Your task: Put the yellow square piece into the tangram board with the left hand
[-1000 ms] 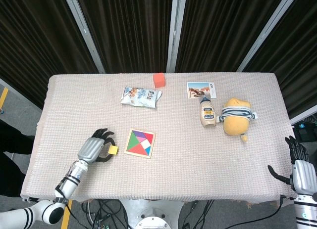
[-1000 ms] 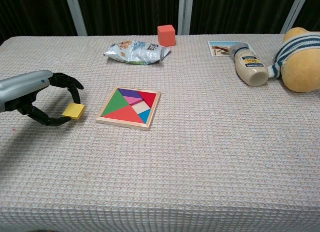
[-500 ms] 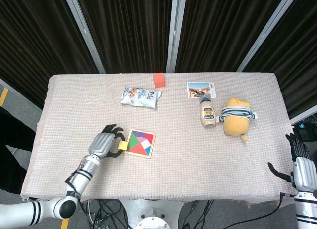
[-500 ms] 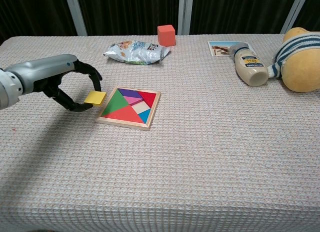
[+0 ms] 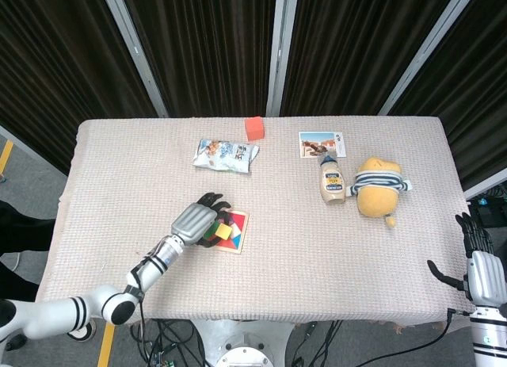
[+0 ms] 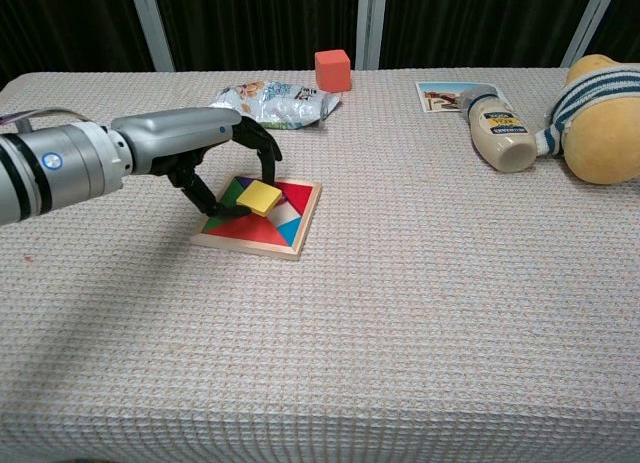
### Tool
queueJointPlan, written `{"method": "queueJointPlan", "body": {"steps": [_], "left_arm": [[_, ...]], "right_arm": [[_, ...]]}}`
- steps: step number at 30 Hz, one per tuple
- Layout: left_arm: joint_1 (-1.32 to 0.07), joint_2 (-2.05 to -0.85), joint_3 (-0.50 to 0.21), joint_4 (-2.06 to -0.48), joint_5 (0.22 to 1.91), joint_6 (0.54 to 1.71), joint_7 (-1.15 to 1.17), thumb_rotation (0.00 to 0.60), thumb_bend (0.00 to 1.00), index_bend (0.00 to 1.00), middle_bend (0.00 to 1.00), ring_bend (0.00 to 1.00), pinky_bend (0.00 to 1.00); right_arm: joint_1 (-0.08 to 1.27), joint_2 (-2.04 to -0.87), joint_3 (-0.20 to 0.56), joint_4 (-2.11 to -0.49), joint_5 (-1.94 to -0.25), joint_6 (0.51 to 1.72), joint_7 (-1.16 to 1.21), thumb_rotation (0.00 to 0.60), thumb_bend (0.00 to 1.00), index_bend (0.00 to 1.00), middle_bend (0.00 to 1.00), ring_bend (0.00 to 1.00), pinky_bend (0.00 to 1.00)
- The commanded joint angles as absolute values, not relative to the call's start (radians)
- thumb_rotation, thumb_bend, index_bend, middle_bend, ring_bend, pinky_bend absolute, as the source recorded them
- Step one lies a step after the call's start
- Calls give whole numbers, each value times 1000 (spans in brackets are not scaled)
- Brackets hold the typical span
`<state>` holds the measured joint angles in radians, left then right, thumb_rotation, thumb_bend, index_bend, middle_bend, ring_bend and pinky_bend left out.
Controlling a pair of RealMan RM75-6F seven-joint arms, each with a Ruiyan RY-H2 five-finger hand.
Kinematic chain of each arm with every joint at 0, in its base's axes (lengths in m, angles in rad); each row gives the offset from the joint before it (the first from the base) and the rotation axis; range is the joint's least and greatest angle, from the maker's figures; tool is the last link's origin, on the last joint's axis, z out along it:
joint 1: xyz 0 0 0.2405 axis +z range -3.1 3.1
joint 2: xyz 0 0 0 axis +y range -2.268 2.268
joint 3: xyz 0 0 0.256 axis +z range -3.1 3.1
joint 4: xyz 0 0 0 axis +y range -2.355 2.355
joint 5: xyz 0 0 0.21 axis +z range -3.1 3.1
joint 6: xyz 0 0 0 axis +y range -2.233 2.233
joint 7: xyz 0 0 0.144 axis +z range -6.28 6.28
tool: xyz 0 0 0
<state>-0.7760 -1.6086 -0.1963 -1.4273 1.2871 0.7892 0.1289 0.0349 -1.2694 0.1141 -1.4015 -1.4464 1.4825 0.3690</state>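
My left hand (image 5: 200,223) (image 6: 215,158) hangs over the left part of the wooden tangram board (image 5: 239,231) (image 6: 296,226). It pinches the yellow square piece (image 5: 223,232) (image 6: 259,197) between thumb and fingers, just above the board's coloured pieces. The hand hides much of the board in the head view. A pale empty slot shows in the board right of the yellow piece in the chest view. My right hand (image 5: 478,265) stays at the table's near right corner, fingers apart, holding nothing.
A snack bag (image 5: 226,154) (image 6: 272,103) and a red cube (image 5: 254,128) (image 6: 333,70) lie behind the board. A photo card (image 5: 320,143), a bottle on its side (image 5: 332,181) (image 6: 500,132) and a yellow plush toy (image 5: 378,186) (image 6: 598,117) sit at the right.
My left hand has carried the yellow square rightward from the bare cloth to above the tangram board. The right hand has barely moved.
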Motion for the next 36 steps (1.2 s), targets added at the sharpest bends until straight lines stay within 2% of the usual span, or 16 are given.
{"method": "queueJointPlan", "body": {"steps": [1,9,19,36], "left_arm": [[-835,-1614,-188,-1360,1364,735,44,600,339,483,177,0,21],[-928,-1597,-139,-1251,1509,665,-159,600,339,484,177,0,36],[-986,-1613,-61,-1119,1661,764,-391,600,337,484,182,0,63],[-1056,-1632,54,-982,1776,851,-501,600,331,489,182,0,76]], "right_arm": [[36,-1271,111,-1401,-1450,1482,363,600,129,0,0,0,0],[38,-1274,102,-1404,-1467,1489,355,600,129,0,0,0,0],[43,-1273,98,-1417,-1475,1488,338,600,129,0,0,0,0],[51,-1276,94,-1421,-1471,1476,316,600,131,0,0,0,0]]}}
